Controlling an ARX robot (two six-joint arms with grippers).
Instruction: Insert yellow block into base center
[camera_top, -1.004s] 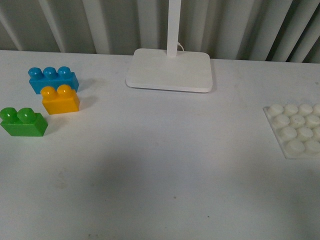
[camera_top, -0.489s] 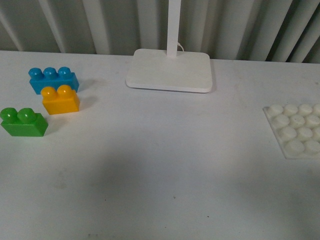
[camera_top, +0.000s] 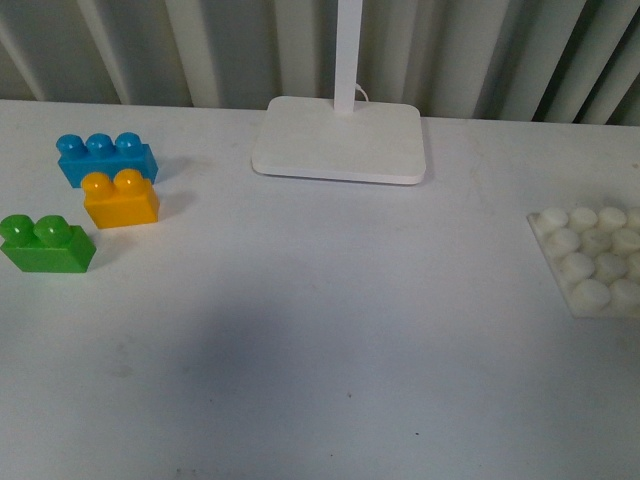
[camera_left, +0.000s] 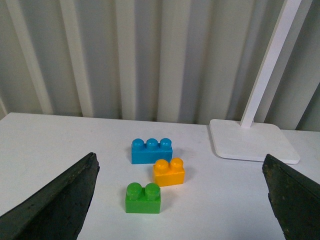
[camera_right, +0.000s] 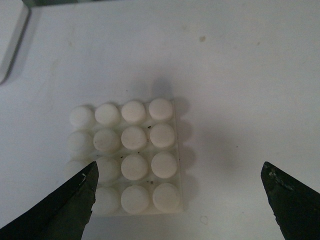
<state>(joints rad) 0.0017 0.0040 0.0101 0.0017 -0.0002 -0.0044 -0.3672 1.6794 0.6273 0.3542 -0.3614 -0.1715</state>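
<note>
Left: yellow block (camera_top: 120, 198) on bench (camera_top: 320, 330), between blue brick (camera_top: 105, 158) and green brick (camera_top: 45, 243); left end effector (camera_left: 180, 160) wide open, empty, facing it, likely for pickup. Right: base (camera_top: 590, 262), 16 studs bare; right end effector (camera_right: 179, 167) wide open, empty, overhead.

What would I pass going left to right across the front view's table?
green brick → yellow block → white slab with post → base
</note>
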